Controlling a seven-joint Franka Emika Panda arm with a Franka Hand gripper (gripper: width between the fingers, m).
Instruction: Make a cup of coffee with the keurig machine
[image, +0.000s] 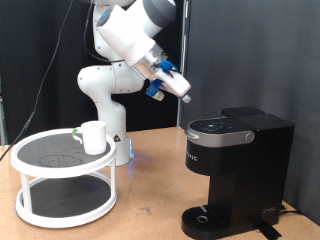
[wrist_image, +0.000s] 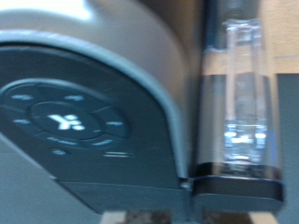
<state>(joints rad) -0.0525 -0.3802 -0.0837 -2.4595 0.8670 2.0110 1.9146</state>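
One white cup (image: 94, 137) sits on a round two-tier stand (image: 62, 182), well apart from the coffee machine (image: 235, 170). The claw (image: 180, 91) hovers above its closed lid, grip unclear.

White cup (image: 94, 137) on rack; black keurig machine (image: 236, 172) lid shut.

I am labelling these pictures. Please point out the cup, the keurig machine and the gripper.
cup (image: 95, 137), exterior view, on its white side wall.
keurig machine (image: 222, 160), exterior view, on its black front panel.
gripper (image: 184, 96), exterior view, at its tip above the machine.
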